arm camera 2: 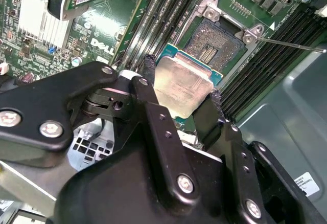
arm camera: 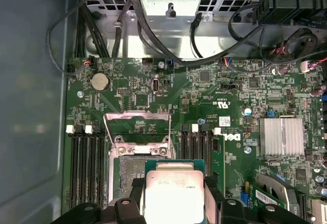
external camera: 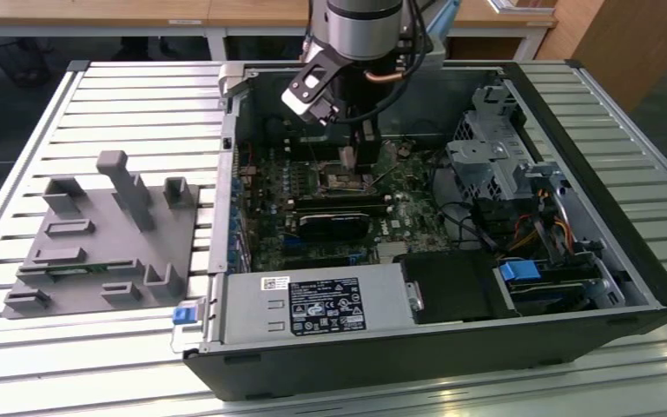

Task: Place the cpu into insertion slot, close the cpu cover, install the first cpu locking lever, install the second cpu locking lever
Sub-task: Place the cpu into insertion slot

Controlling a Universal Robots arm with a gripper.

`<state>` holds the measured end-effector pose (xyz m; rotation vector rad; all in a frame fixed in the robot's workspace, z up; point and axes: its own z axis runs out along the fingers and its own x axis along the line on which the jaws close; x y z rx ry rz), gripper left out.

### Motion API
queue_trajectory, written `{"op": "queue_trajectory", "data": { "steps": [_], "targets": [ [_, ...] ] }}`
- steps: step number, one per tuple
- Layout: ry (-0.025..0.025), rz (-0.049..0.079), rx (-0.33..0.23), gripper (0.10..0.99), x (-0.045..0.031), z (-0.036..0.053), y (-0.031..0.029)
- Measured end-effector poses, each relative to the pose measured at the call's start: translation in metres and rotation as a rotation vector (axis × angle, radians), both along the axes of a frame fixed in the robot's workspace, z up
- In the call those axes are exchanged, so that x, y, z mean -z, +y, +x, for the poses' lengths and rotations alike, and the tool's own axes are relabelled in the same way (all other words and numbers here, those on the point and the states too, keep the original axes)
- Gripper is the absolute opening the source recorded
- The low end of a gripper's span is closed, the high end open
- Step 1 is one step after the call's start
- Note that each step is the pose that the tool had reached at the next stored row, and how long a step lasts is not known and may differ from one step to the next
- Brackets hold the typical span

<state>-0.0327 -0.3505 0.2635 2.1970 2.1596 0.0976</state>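
My gripper (arm camera 2: 181,83) is shut on the cpu (arm camera 2: 185,92), a flat square chip with a dull silver top, clamped by its edges between the two black fingers (arm camera 2: 204,116). The chip hangs tilted just above and partly over the insertion slot (arm camera 2: 214,41), without sitting in it. In the first wrist view the cpu (arm camera: 173,196) overlaps one side of the insertion slot (arm camera: 126,175), and the silver cpu cover (arm camera: 137,127) stands raised open behind it. A thin locking lever (arm camera 2: 288,45) sticks out free beside the socket. In the exterior view the gripper (external camera: 357,158) hovers over the insertion slot (external camera: 346,181) inside the open computer case.
Black memory slots (arm camera: 87,168) flank the socket on both sides. A finned silver heatsink (arm camera: 281,136), cables (arm camera: 153,35) and a drive cage (external camera: 496,156) crowd the case. The power supply (external camera: 310,304) fills its near end. A grey fixture block (external camera: 102,234) lies on the slatted table.
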Motion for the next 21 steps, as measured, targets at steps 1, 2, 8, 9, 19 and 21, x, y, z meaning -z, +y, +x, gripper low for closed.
{"op": "queue_trajectory", "data": {
  "steps": [1, 2, 8, 9, 19, 21],
  "targets": [
    [0.0004, 0.000, 0.000, 0.541, 0.0005, 0.0000, 0.0000],
    [0.0006, 0.000, 0.000, 0.541, 0.0009, 0.0000, 0.0000],
    [0.0012, 0.000, 0.000, 0.541, 0.0038, 0.0000, 0.0000],
    [0.0013, 0.000, 0.000, 0.541, 0.0039, 0.0000, 0.0000],
    [0.0011, 0.000, 0.000, 0.541, 0.0068, 0.0000, 0.0000],
    [0.0012, 0.000, 0.000, 0.541, 0.0078, 0.0001, 0.0002]
  ]
}}
